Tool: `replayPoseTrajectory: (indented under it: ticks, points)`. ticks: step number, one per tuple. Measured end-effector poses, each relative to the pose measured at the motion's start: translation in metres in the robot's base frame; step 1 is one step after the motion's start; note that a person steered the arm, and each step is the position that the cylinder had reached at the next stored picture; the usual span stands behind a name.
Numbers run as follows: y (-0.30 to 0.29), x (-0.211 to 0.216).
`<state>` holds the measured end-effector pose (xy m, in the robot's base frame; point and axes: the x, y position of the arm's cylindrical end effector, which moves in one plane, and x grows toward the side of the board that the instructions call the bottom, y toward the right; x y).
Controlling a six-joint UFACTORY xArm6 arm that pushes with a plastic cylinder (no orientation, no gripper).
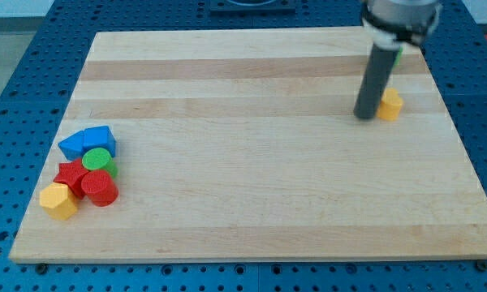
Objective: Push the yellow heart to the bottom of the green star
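Note:
The yellow heart (390,105) lies near the view's upper right part of the wooden board. My tip (364,117) rests on the board just left of the heart, touching or almost touching it. A sliver of green, the green star (398,55), shows above the heart at the rod's right edge; the rod and its mount hide most of it.
A cluster of blocks sits at the view's lower left: two blue blocks (88,142), a green round block (98,160), a red star (69,175), a red cylinder (100,187) and a yellow hexagon (58,200). The board's right edge (464,138) is close to the heart.

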<state>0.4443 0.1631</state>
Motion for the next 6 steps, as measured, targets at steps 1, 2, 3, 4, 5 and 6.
replayPoseTrajectory:
  ticks: [1, 2, 3, 4, 5, 6]
  points:
    - [0.007, 0.063]
    - [0.047, 0.021]
    - [0.053, -0.010]
    - [0.052, -0.010]
    - [0.045, -0.010]
    - [0.035, -0.012]
